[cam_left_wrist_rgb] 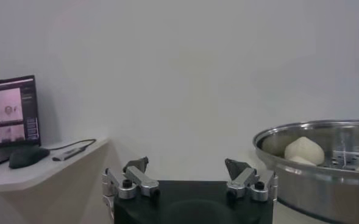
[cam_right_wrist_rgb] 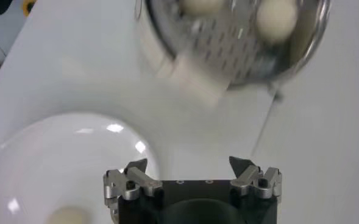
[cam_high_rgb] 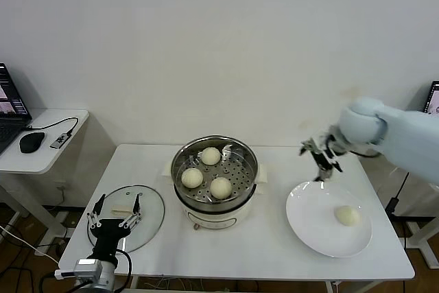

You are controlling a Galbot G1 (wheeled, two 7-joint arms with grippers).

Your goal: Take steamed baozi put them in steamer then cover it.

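Your right gripper (cam_high_rgb: pixel 321 158) hangs open and empty above the table (cam_high_rgb: pixel 274 245) between the steamer (cam_high_rgb: pixel 214 178), which holds three baozi (cam_high_rgb: pixel 220 187), and the plate (cam_high_rgb: pixel 312 228) with the fourth baozi (cam_high_rgb: pixel 347 215), while your left gripper (cam_high_rgb: pixel 114 214) waits open over the cover (cam_high_rgb: pixel 152 217) near left.

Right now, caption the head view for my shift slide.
Three baozi in the steamer, one left on the plate; open right gripper above plate's edge, cover aside.
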